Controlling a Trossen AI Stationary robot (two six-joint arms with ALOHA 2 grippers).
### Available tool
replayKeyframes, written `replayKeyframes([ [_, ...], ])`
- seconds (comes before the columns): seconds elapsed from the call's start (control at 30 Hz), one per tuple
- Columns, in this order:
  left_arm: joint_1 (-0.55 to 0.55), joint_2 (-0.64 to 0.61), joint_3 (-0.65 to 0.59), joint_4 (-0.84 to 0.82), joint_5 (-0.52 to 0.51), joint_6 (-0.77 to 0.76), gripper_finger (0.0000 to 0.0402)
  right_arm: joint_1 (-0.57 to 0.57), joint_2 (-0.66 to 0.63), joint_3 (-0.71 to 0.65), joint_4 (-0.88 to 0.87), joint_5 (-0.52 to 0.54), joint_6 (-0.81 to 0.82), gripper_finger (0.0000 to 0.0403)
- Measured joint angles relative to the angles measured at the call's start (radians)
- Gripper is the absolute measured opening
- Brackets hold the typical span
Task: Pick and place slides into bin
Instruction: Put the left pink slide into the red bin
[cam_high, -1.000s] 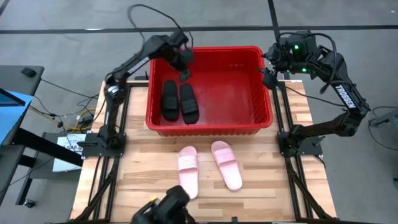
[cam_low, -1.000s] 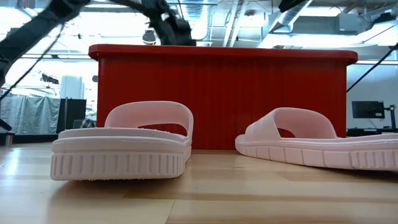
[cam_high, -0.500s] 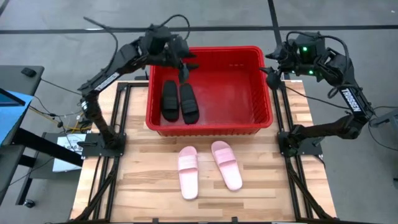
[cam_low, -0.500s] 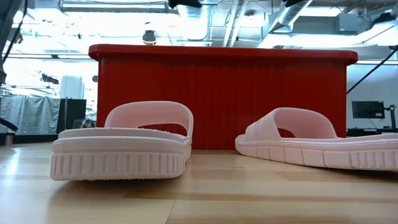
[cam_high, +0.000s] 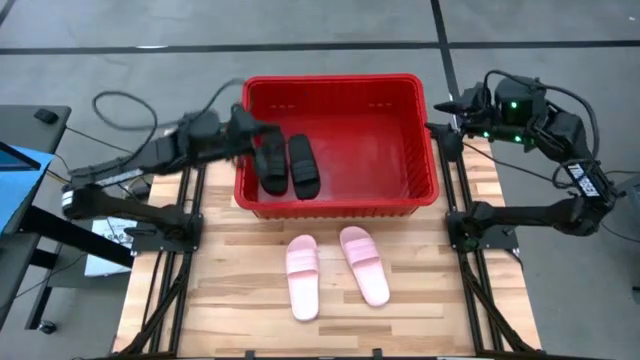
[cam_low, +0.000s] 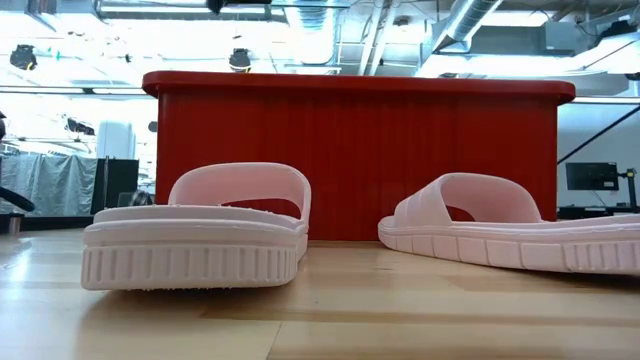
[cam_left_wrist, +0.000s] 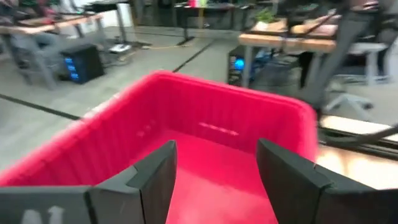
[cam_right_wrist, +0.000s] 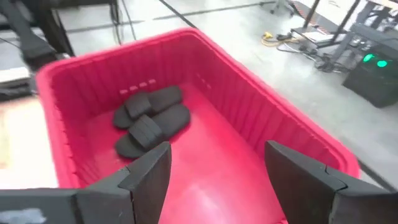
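Note:
The red bin (cam_high: 340, 80) stands on the far half of the table and holds two black slides (cam_high: 272, 163) (cam_high: 304, 166) side by side on its floor near the left wall; they also show in the right wrist view (cam_right_wrist: 149, 118). Two light pink slides (cam_high: 302, 276) (cam_high: 364, 264) lie soles down on the wood in front of the bin, and fill the low view (cam_low: 200, 225) (cam_low: 500, 225). My left gripper (cam_high: 258, 140) (cam_left_wrist: 216, 149) is open and empty above the bin's left rim. My right gripper (cam_high: 447, 105) (cam_right_wrist: 217, 149) is open and empty just outside the bin's right rim.
The bin (cam_low: 350, 150) takes up the table's far middle. Bare wood (cam_high: 210, 290) lies on both sides of the pink slides. Dark frame rails (cam_high: 185, 250) run along the table's left and right edges.
My left gripper has swung from above the bin's far left corner up and toward the table's left and near side, and now sits high above the bin's left rim. My right gripper has drawn back a little toward the table's right edge. The slides have not moved.

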Motion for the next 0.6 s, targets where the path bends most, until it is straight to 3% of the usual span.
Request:
replayKeyframes([
  [0.17, -0.097, -0.113, -0.218, 0.147, 0.001, -0.087, 0.021, 0.078, -0.028, -0.042, 0.015, 0.017, 0.065, 0.0249],
  [0.33, -0.162, -0.145, -0.311, 0.151, 0.013, -0.185, 0.021, 0.14, -0.048, -0.087, 0.01, 0.066, 0.126, 0.0249],
  [0.6, -0.2, -0.137, -0.316, 0.038, 0.355, -0.28, 0.021, 0.217, -0.06, -0.1, 0.009, 0.071, 0.151, 0.0249],
])
